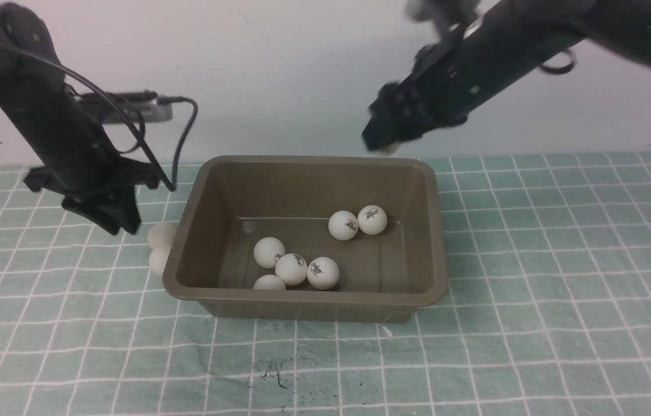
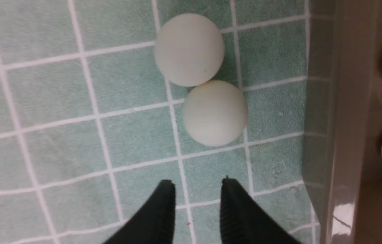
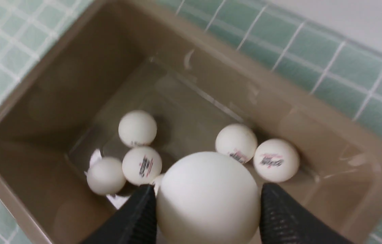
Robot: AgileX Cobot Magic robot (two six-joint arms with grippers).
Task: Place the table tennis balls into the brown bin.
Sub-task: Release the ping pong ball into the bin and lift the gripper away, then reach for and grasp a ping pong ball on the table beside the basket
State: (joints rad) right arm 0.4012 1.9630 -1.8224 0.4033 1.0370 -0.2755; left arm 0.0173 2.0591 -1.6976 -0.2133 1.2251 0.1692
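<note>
Holding one table tennis ball over the brown bin.
My right end effector is clamped on it above the far rim; six balls lie inside. My left end effector, jaws apart and empty, hangs near two touching balls on the desk by the bin's left wall.

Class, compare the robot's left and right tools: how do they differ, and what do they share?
The right tool grips a ball; the left tool is open and empty. The right tool hangs above the bin; the left tool is outside it, near two balls on the cloth. Both have black fingers.
</note>
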